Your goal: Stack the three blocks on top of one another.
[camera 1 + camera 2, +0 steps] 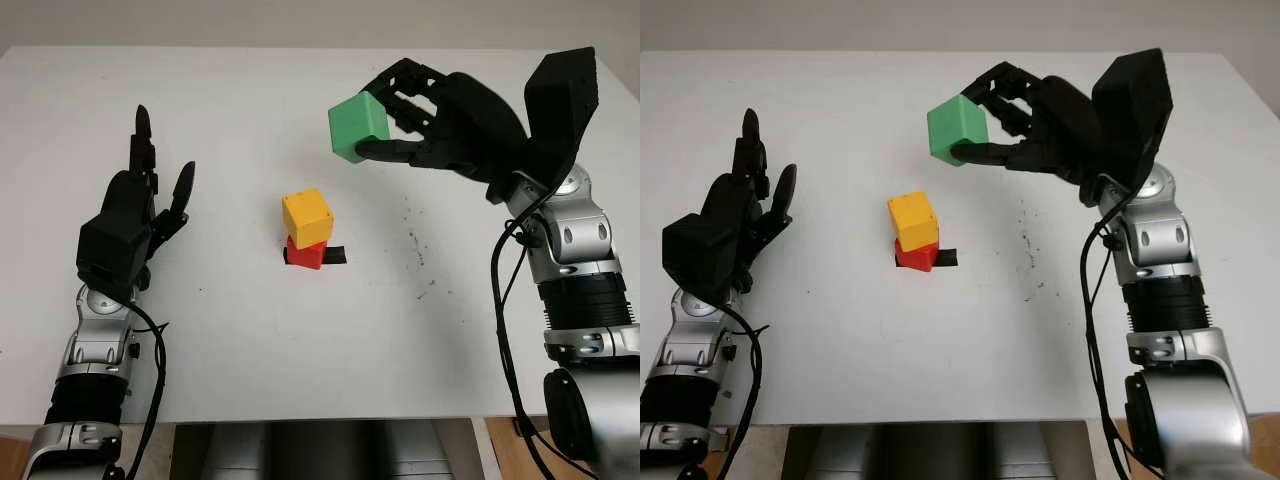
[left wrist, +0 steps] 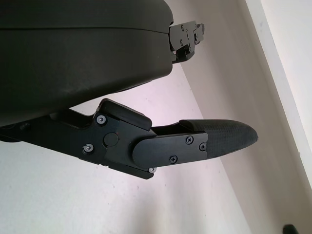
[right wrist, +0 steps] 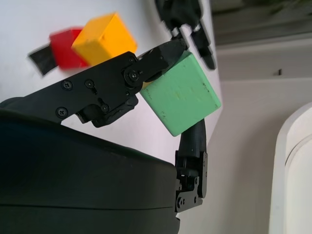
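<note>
Two blocks stacked, the third held in the air.

Left hand (image 1: pixel 130 215) is open, holding nothing, over the white bench (image 1: pixel 240 340) at its left side. At centre, the yellow block (image 1: pixel 306 217) sits skewed on the red block (image 1: pixel 306 253), beside a black mark (image 1: pixel 335 256). Right hand (image 1: pixel 420 125) pinches the green block (image 1: pixel 358 126) above the bench, up and right of the stack.

A big white table (image 1: pixel 300 340) has a small black tape mark (image 1: pixel 335 256) near its middle, with tiny dark specks (image 1: pixel 415 245) just beside the mark
</note>
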`<action>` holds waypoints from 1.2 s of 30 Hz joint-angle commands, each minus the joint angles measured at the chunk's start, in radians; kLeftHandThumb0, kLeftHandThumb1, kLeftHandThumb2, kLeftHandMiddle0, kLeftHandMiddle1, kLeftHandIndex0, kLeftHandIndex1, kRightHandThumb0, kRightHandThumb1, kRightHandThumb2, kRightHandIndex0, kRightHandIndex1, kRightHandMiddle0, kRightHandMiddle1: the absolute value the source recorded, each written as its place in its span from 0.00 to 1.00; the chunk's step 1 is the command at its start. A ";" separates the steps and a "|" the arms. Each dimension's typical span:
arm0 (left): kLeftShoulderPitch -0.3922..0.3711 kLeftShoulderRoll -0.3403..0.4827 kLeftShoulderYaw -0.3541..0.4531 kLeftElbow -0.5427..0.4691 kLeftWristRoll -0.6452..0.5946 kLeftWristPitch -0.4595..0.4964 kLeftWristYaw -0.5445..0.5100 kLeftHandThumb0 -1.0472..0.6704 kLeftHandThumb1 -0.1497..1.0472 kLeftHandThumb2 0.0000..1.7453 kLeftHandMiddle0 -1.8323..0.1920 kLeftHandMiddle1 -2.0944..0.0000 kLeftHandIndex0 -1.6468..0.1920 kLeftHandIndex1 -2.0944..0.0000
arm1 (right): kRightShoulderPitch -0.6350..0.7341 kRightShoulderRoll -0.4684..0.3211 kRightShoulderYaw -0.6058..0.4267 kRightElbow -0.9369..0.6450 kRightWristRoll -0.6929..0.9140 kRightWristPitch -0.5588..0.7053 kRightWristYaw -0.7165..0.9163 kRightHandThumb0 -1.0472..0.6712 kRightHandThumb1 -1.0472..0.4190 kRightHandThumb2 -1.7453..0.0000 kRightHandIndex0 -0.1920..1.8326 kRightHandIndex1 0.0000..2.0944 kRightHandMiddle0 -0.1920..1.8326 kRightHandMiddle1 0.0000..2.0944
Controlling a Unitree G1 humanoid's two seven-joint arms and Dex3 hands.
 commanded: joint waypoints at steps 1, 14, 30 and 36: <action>0.006 0.002 0.001 -0.006 -0.003 -0.011 -0.001 0.14 1.00 0.31 1.00 1.00 1.00 1.00 | 0.020 0.020 -0.020 -0.053 0.041 0.050 0.003 0.37 0.00 0.92 0.08 0.01 0.11 0.90; 0.006 -0.004 0.002 -0.005 -0.015 -0.009 -0.006 0.14 1.00 0.32 1.00 1.00 1.00 1.00 | 0.061 0.104 0.003 -0.058 0.075 0.086 -0.003 0.34 0.01 0.96 0.11 0.03 0.15 0.90; 0.020 -0.002 -0.002 -0.024 -0.003 0.005 0.004 0.13 1.00 0.32 1.00 1.00 1.00 1.00 | 0.064 0.142 0.109 0.084 -0.106 -0.184 0.015 0.36 0.04 0.97 0.12 0.03 0.22 0.83; 0.024 -0.004 -0.002 -0.018 -0.006 -0.007 0.003 0.13 1.00 0.32 1.00 1.00 1.00 1.00 | 0.057 0.135 0.120 0.090 -0.137 -0.204 0.033 0.37 0.04 0.97 0.12 0.03 0.21 0.85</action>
